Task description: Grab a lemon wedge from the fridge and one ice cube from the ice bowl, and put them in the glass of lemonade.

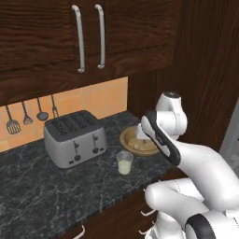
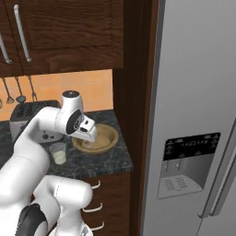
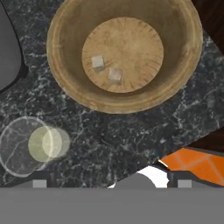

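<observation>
Even, shadowless rendered light is spread across the kitchen; the upper cabinets [image 1: 88,42] are left dim. Faint sheen is seen on the fridge [image 2: 193,92]. Softness blurs the ice bowl [image 3: 124,54], its pale contents perhaps cubes.

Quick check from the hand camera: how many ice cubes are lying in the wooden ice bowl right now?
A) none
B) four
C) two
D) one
C: the hand view shows two small pale ice cubes lying close together on the flat bottom of the ice bowl, left of its centre, with the glass of lemonade standing apart on the counter.
</observation>
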Controlling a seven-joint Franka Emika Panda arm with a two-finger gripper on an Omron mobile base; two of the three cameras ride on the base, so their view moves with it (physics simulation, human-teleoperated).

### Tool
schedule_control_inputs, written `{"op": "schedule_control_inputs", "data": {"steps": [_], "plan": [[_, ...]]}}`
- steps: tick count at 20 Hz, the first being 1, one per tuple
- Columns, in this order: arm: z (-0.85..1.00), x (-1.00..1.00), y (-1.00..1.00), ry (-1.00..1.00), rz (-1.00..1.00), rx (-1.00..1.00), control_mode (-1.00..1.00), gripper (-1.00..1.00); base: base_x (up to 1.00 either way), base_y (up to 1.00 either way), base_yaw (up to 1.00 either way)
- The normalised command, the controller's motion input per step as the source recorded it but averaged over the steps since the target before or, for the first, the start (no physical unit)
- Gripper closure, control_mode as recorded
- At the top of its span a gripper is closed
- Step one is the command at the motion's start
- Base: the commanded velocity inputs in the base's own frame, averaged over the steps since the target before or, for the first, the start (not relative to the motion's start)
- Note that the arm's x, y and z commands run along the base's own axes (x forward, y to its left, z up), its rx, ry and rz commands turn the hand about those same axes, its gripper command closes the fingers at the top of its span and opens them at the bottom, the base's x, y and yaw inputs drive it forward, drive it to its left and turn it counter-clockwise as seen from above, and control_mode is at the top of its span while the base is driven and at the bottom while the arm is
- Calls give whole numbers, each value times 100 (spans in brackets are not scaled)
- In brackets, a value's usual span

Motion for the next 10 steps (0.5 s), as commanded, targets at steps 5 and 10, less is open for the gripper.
{"op": "schedule_control_inputs", "data": {"steps": [5,10], "plan": [[-20,31,0,3,1,1,-100,-100,0,0,0],[-25,37,0,1,6,0,-100,-100,0,0,0]]}}
